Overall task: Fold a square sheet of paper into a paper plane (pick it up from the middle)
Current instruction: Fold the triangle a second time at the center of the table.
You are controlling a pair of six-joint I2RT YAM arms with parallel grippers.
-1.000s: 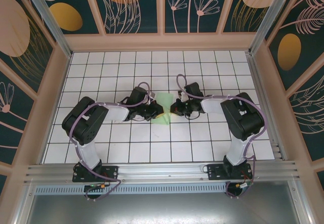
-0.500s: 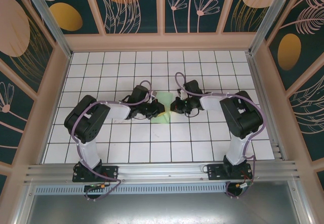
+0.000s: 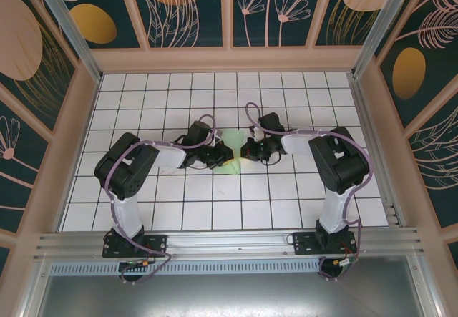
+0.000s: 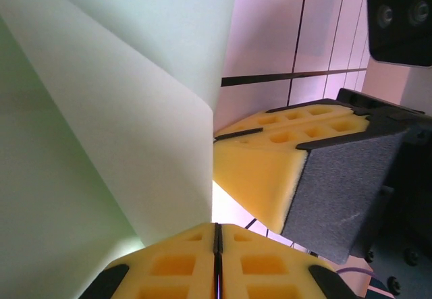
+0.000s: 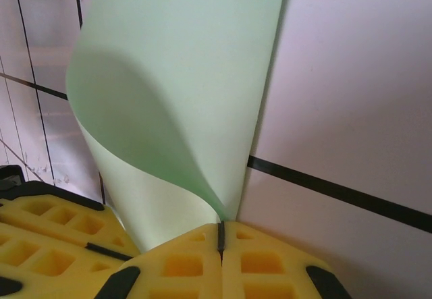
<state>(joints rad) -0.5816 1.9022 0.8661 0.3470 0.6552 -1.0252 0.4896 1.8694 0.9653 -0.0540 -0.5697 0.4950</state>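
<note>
Green sheet of paper (image 5: 182,76): at the middle of the table (image 3: 286,202), bowed into a soft curl between both arms. My left gripper (image 4: 216,239) is pinched shut on it; the right gripper (image 5: 221,235), just beside, likewise. I judge it early: no crease pressed flat, nose and wings all left.

text: none legible | labels: none | numbers: none

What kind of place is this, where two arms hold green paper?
Probably a small enclosed robot test booth, not a home: a white grid-tiled table, printed floral wall panels on three sides, and an aluminium rail carrying the left arm and right arm.
</note>
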